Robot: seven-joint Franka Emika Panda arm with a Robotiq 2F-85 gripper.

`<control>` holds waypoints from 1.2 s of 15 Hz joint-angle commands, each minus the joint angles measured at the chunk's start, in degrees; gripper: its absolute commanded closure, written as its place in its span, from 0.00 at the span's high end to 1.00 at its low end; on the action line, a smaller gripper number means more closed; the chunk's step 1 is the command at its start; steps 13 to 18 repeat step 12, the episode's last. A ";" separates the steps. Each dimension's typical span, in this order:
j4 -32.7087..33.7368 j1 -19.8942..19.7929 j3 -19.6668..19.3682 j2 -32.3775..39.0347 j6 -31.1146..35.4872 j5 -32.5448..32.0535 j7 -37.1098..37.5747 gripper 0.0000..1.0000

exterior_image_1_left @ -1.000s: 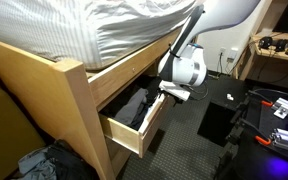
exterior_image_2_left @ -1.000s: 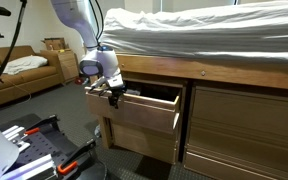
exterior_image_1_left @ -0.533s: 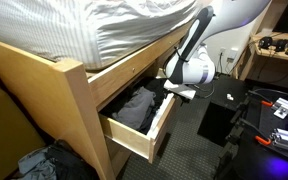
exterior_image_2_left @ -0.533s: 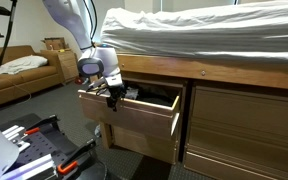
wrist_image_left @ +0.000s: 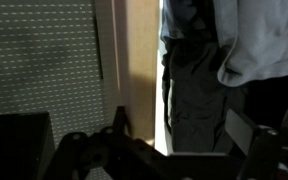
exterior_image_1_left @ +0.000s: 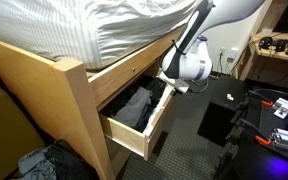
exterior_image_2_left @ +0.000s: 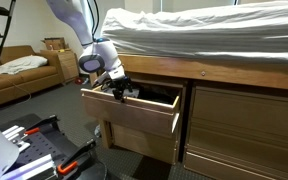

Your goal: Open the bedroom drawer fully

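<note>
Gripper (exterior_image_2_left: 117, 90): fingertips were too small to read in both exterior views, but could be made out in the wrist view; jaws were open.
Bedroom drawer (exterior_image_1_left: 124, 133): rear lay hidden under bed frame (exterior_image_1_left: 79, 85).
Contents (wrist_image_left: 189, 90): dark fabric, kind indistinct.
Arm (exterior_image_1_left: 196, 25): upper links were cut off at the top edge.

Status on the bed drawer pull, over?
Gripper on top edge of bedroom drawer, near a corner; jaws open. Drawer partly out. Dark clothes inside; nothing seen blocking the front.
</note>
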 commanded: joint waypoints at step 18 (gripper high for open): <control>0.17 0.56 -10.70 -18.75 -20.17 -8.42 -0.84 1.00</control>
